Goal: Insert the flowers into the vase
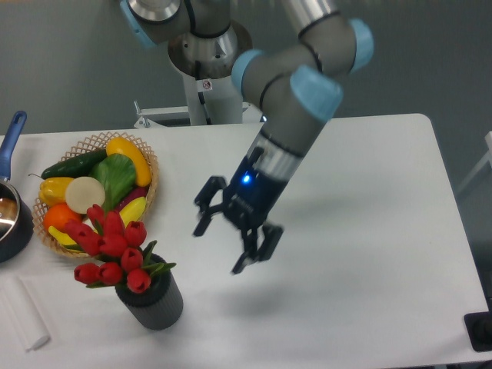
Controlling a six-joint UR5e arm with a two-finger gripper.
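Note:
The flowers (109, 247), a bunch of red tulip buds with green leaves, stand in the vase (154, 303), a short dark grey ribbed cylinder near the table's front left. Their stems are hidden inside it and the buds lean left toward the basket. My gripper (228, 244) hangs open above the table, well to the right of the vase, with nothing between its black fingers.
A wicker basket (146, 198) of fruit and vegetables sits just behind the flowers. A blue-handled metal pot (11, 207) is at the left edge. A white roll (21, 314) lies at the front left corner. The arm's base (207, 69) stands at the back.

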